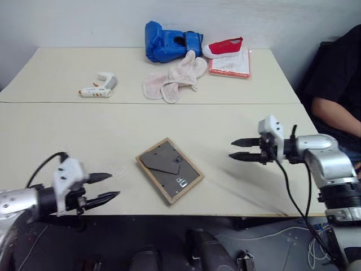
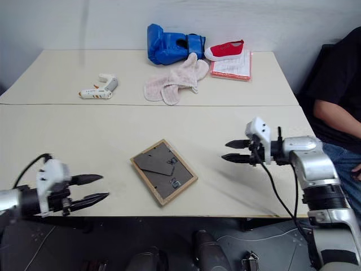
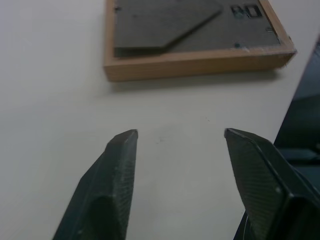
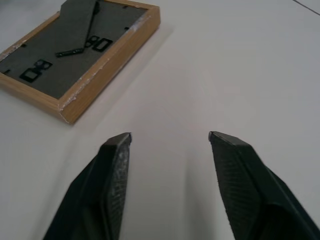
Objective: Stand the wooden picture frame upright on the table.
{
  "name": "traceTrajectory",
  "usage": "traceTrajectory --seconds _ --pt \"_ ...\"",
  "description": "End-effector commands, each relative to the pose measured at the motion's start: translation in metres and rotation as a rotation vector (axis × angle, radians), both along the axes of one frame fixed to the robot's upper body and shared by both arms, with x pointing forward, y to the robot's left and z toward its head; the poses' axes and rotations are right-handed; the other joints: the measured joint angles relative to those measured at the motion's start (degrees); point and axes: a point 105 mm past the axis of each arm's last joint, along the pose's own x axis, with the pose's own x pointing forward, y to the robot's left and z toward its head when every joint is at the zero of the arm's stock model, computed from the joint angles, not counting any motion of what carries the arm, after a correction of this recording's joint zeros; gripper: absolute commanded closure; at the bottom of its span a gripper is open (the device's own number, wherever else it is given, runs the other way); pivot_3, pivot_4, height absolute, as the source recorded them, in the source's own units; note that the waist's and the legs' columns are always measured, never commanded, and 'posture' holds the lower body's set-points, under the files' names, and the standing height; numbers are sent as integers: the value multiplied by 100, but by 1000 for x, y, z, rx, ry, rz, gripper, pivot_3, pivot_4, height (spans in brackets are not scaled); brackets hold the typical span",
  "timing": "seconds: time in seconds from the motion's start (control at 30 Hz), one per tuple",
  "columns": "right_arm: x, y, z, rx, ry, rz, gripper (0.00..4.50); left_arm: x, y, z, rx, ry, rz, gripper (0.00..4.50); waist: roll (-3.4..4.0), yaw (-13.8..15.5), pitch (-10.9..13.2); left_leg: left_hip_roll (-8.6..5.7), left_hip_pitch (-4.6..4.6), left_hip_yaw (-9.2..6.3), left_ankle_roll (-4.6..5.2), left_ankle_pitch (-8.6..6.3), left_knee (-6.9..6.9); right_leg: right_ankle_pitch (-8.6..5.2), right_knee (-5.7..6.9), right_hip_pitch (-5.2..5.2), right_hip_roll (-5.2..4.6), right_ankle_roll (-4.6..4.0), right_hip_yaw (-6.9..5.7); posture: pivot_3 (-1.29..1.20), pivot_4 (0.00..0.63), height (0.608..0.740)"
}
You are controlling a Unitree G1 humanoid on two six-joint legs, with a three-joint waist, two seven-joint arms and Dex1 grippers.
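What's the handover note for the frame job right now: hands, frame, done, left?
Left hand: open, empty, near the table's front edge, left of the frame, not touching it.
Right hand: open, empty, to the frame's right, pointing toward it, apart from it.
Wooden picture frame: lying flat, face down on the table, dark backing up, easel stand folded against the backing.
Done: nothing yet.
Left: grasp the frame, fold out the stand, set it upright.
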Motion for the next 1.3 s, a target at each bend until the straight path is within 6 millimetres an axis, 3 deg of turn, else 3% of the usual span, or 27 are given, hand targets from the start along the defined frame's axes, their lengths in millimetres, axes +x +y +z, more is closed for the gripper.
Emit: traceTrajectory --seconds 0.03,0.13,0.2,0.23,0.43,0.57,0.73,0.87,1.03,1.17,1.3 --pt "8 18 -3 -53 -77 47 3374 14 -12 -8 63 -11 -106 2797 0 -3 0 0 1 1 0 0 0 0 0 0 0 0 0 0 150 740" --pt "10 40 -12 -71 -93 96 4474 28 -23 -15 114 -16 -184 3775 0 -12 0 0 0 2 -1 1 3 0 4 0 -1 0 0 0 150 740" --pt "9 49 -16 -81 -102 118 4500 34 -26 -18 132 -14 -210 4410 2 -16 1 0 -1 6 -2 1 3 0 8 -6 0 0 2 0 150 740" --pt "8 53 -19 -93 -106 131 4500 38 -28 -19 128 -14 -213 4485 2 -17 1 1 -4 6 -3 2 2 0 11 -8 0 -1 2 0 150 740" --pt "-9 74 -29 -110 -97 205 4500 67 -42 -17 60 -49 -173 4485 -3 14 -2 0 -5 5 -32 18 11 -1 17 -7 -2 -2 1 0 150 740" --pt "-26 80 -28 -84 -80 238 4500 100 -66 3 -114 -99 -114 4485 0 69 -2 -1 -7 1 -31 19 17 0 24 -7 -2 -1 -2 0 150 740" --pt "-21 79 -27 -89 -107 181 4500 113 -80 10 -178 -51 -114 4485 -1 29 -2 -1 -9 3 -36 21 21 1 38 -9 -1 1 -1 0 150 740" --pt "-16 75 -25 -104 -126 159 4500 101 -63 1 -128 52 -114 4485 -1 -43 -2 0 -2 5 -44 25 20 0 37 -11 1 -1 3 0 150 740" --pt "-17 75 -21 -147 -175 196 4500 84 -25 -12 -203 380 22 3333 -1 -54 -2 -1 2 2 -48 28 20 -2 45 -10 2 -5 1 0 150 740" --pt "-16 78 -18 -164 -208 205 4500 72 -30 0 -376 624 36 2119 -3 -7 -2 -3 -2 -2 -34 20 20 -3 39 -9 1 -5 -1 0 150 740" --pt "-17 81 -18 -189 -238 214 4500 74 -39 6 -450 724 44 874 -4 23 -3 -3 -4 -5 -42 25 21 -3 38 -9 1 -5 -2 0 150 740"
